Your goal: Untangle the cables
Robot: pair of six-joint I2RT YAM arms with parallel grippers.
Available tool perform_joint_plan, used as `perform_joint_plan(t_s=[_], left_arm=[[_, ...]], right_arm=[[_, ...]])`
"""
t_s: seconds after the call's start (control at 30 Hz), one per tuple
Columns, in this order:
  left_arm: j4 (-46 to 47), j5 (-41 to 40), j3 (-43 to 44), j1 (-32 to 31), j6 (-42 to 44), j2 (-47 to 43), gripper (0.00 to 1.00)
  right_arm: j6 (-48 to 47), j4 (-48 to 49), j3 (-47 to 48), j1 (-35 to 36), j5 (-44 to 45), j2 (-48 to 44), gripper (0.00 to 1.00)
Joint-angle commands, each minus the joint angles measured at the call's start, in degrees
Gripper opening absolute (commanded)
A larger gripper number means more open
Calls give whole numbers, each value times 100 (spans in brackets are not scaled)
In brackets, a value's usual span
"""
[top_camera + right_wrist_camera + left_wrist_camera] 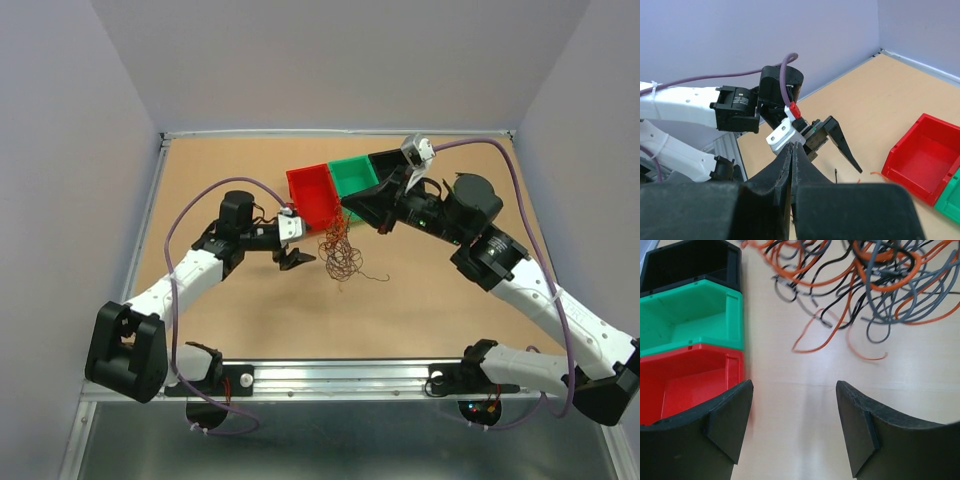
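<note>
The cables [340, 255] are a small tangle of thin orange, black and grey curly wires hanging in the air above the tan table, just in front of the red bin [315, 195]. Strands rise from the tangle to the tip of my right gripper [345, 207], which is shut on them. In the right wrist view its fingers [791, 146] are pressed together, and only stray wire ends show below. My left gripper [297, 260] hovers just left of the tangle. It is open and holds nothing. In the left wrist view the cables [885, 288] lie beyond the open left gripper [795, 390].
Red, green [355, 175] and black [390, 162] bins stand in a row behind the tangle; they fill the left side of the left wrist view, red bin [685, 380] nearest. The right arm reaches over the black and green bins. Grey walls enclose the table.
</note>
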Motion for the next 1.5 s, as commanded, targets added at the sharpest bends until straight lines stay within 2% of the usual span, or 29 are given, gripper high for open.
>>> perform_joint_plan(t_s=[0.0,0.2,0.27,0.33,0.4,0.43,0.47,0.5,0.6,0.63,0.73,0.87,0.93,1.13,1.17,1.2,1.23,1.27,1.33,1.4,1.47], left_arm=[[634,36,-232,-153,15,-343,80],[1662,-254,-584,-451,-485,-439,81],[2057,-629,-654,-548,-687,-404,75],[2206,-903,-628,-645,-793,-334,57],[2260,-1159,-602,-645,-829,-273,45],[2269,-1238,-611,-654,-829,-246,34],[2278,-1265,-619,-645,-820,-229,27],[2269,-1308,-646,-645,-811,-246,13],[2313,-1572,-733,-654,-829,-281,9],[2339,-1729,-795,-654,-820,-325,3],[2339,-1994,-839,-654,-881,-404,0],[2199,-2258,-822,-645,-969,-606,0],[1796,-2031,-699,-645,-812,-642,0],[1110,-1854,-400,-654,-688,-642,0],[1013,-1845,-365,-645,-679,-668,0],[995,-1871,-347,-654,-705,-677,0],[925,-1863,-295,-645,-749,-729,0],[855,-1828,-259,-654,-732,-738,0],[601,-1688,-128,-680,-697,-782,0],[416,-1652,-14,-741,-688,-800,0],[196,-1652,136,-864,-697,-800,0]], right_arm=[[52,68,494,1,-333,27,1],[149,68,767,1,-553,229,1],[166,68,811,1,-588,273,1],[175,60,820,1,-588,282,0],[175,68,794,1,-571,247,1],[175,60,776,1,-544,229,1],[158,60,724,1,-466,151,1],[149,51,680,1,-395,115,1],[149,33,513,10,51,-87,1],[149,33,356,1,175,-270,0],[149,33,3,1,720,-737,1],[219,24,-1101,10,1747,-1510,1],[333,16,-1725,1,2065,-1878,1],[474,24,-2782,1,2865,-2126,3],[474,24,-2871,1,2962,-2144,7],[448,24,-3028,1,3076,-2135,19],[361,85,-3091,1,3077,-2127,54],[299,121,-3135,1,3068,-2126,71],[97,400,-3240,10,2797,-2004,91],[-219,691,-3293,1,2446,-1846,95],[-413,1270,-3311,10,1630,-1443,95]])
